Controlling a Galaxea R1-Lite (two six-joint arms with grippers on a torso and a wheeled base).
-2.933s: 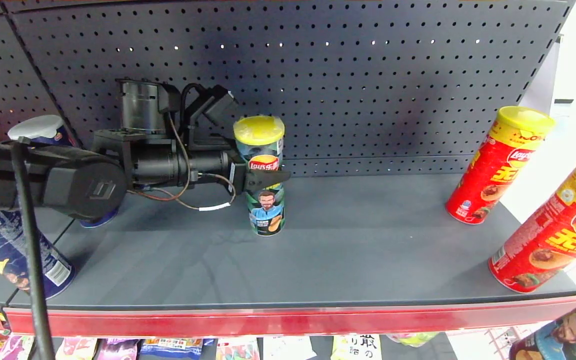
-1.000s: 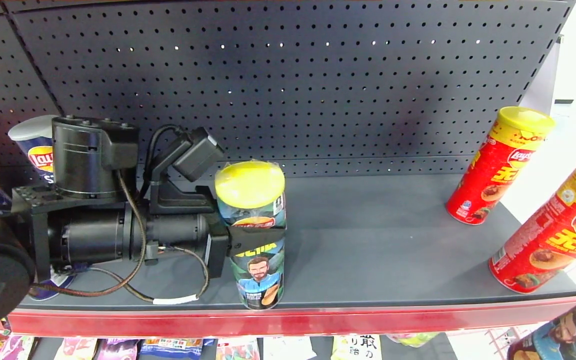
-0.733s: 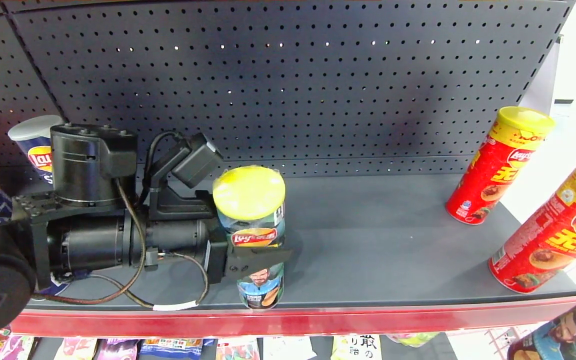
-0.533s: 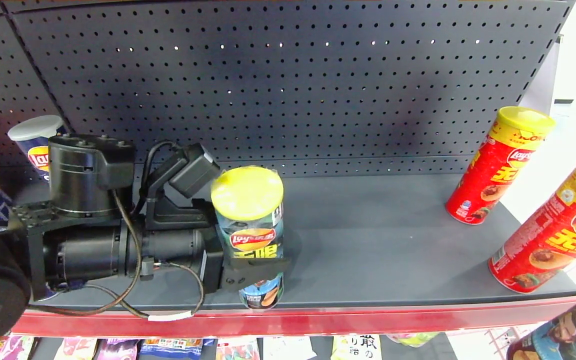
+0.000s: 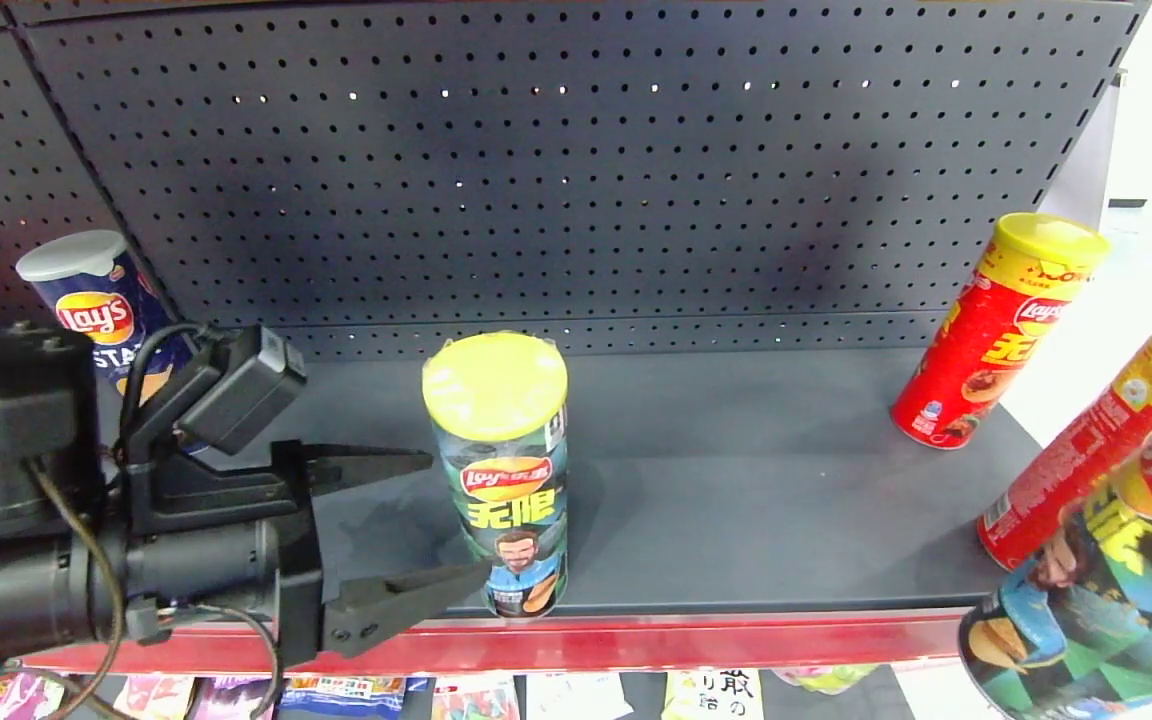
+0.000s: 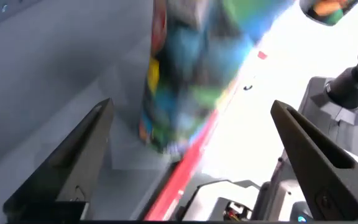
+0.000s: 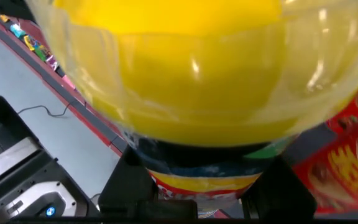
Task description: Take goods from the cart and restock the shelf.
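Restocking run, seen from my remote station: a green can (image 5: 506,490) with a yellow lid stands upright at the very front of the shelf (image 5: 736,500), its base just behind the red lip (image 5: 736,640). My left end effector (image 5: 448,520) is spread wide, level with the can's lower half, one finger on the far side and one on the near side. The near finger juts out over the lip.

Open deck runs from the can back to the pegboard (image 5: 586,180) and right to the two red cans (image 5: 996,330), which stand near the shelf's right end. A blue can (image 5: 101,300) stands at the back on the left, behind my left arm.

From the head view the near fingertip seems to meet the can's base. The left wrist view shows daylight between the can and both fingers, and the can's foot right at the lip.

A second green can (image 5: 1086,600) tilts in at the head view's lower right corner, in front of the shelf edge. The right wrist view shows my right end effector (image 7: 201,196) pinching it below its yellow lid.
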